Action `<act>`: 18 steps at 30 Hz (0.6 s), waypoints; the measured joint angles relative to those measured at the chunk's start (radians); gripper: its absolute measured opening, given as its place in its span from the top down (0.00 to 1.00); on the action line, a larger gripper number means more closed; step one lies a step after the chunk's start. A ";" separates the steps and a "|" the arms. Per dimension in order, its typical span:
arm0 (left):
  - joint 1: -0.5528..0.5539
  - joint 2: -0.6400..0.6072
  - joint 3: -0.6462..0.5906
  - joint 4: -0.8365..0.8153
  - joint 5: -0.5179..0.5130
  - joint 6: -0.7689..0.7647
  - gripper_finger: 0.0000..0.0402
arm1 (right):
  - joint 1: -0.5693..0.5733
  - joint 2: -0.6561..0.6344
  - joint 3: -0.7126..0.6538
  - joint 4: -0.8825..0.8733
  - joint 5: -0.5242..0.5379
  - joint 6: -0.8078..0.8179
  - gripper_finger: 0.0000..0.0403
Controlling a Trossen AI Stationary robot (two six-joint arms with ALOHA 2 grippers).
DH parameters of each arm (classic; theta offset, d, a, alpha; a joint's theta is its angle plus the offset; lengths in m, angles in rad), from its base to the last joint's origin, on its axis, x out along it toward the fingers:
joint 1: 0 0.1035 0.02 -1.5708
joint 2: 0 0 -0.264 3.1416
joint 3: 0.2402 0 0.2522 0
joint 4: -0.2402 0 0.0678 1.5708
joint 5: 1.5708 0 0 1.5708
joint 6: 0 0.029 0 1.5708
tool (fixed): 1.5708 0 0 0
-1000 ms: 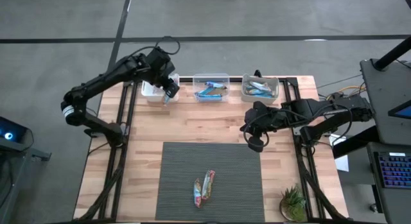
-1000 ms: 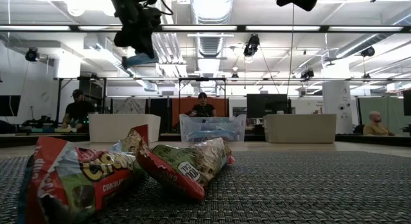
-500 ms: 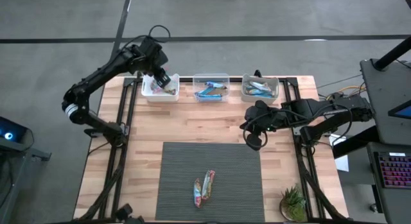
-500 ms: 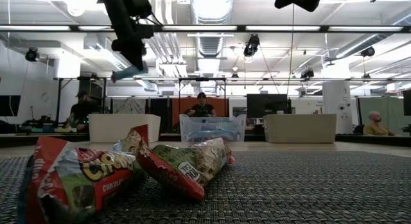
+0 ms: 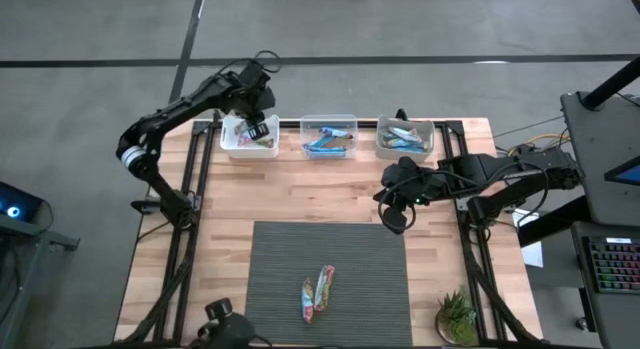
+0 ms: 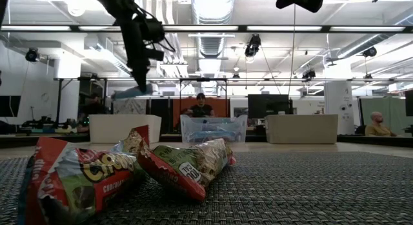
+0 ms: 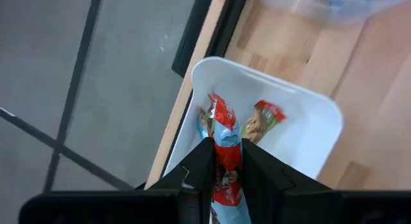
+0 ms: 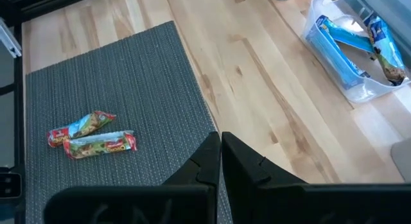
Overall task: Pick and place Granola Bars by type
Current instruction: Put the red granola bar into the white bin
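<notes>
The left gripper (image 5: 258, 129) has swung over the white bin (image 7: 308, 131) at the tabletop's far left corner, jaws clamped on a red-and-blue granola bar (image 7: 226, 150) above bars already inside; release looks imminent. The right gripper (image 5: 397, 221) waits closed; two bars (image 5: 317, 292) remain on the mat (image 5: 290, 259).

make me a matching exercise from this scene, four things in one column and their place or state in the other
Things:
1. left claw
2. right claw
3. white bin
4. two bars

Places or states:
A. lying on the grey mat
B. shut, holding nothing, over the mat's edge
C. at the table's far left corner
D. shut on a red and blue bar, above the white bin

Pairs: 1-D, 2-B, 3-C, 4-A
</notes>
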 joint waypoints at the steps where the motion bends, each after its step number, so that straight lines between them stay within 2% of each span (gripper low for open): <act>1: 0.000 0.013 0.000 0.000 -0.007 0.015 0.87 | 0.000 0.000 0.000 0.000 0.000 0.000 0.98; 18: 0.002 0.186 -0.001 0.011 -0.049 0.314 0.87 | 0.000 0.000 0.000 0.000 0.005 0.007 0.98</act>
